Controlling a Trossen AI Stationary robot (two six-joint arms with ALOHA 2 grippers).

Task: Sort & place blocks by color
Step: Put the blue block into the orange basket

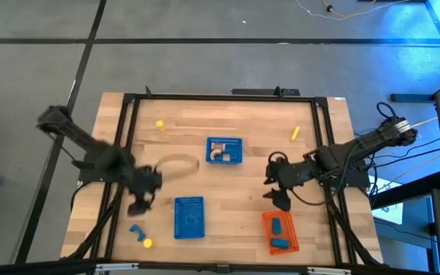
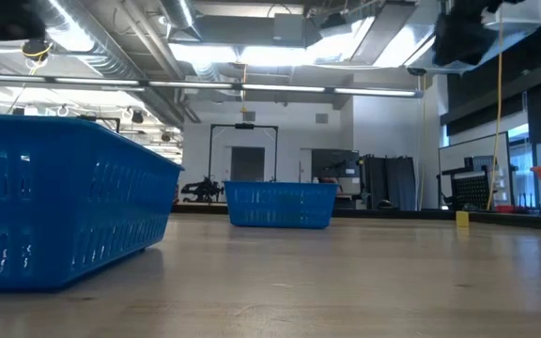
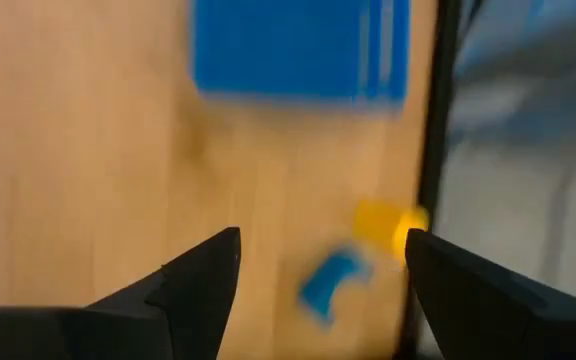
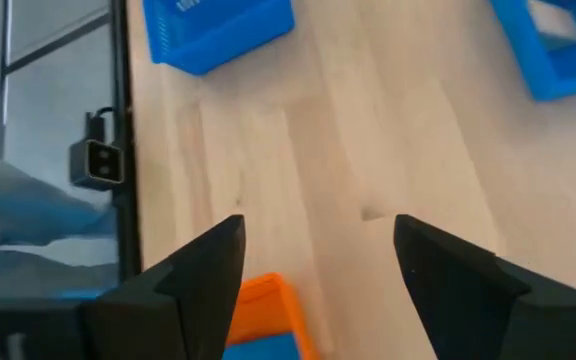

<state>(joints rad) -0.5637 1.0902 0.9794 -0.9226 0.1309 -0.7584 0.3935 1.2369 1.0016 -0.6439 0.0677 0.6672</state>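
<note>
My left gripper (image 1: 137,205) hangs open above the table's near left part, just beyond a blue block (image 1: 137,229) that lies flat on the wood and a yellow cylinder that stands on end; both show blurred ahead of its fingers, blue (image 3: 328,283) and yellow (image 3: 388,222). My right gripper (image 1: 276,197) is open over the near right part, beside the orange basket (image 1: 280,231), which holds blue blocks (image 1: 279,243). A yellow cylinder (image 1: 160,124) and a yellow bar (image 1: 295,134) lie near the far edge. Tan blocks (image 1: 218,155) sit in the far blue basket (image 1: 224,150).
A second blue basket (image 1: 189,217) stands near the table's near edge between the two arms. A black metal frame (image 1: 220,97) runs around the table. Bare wood lies in the middle between the baskets. The low view shows both blue baskets and a yellow bar (image 2: 462,219) far off.
</note>
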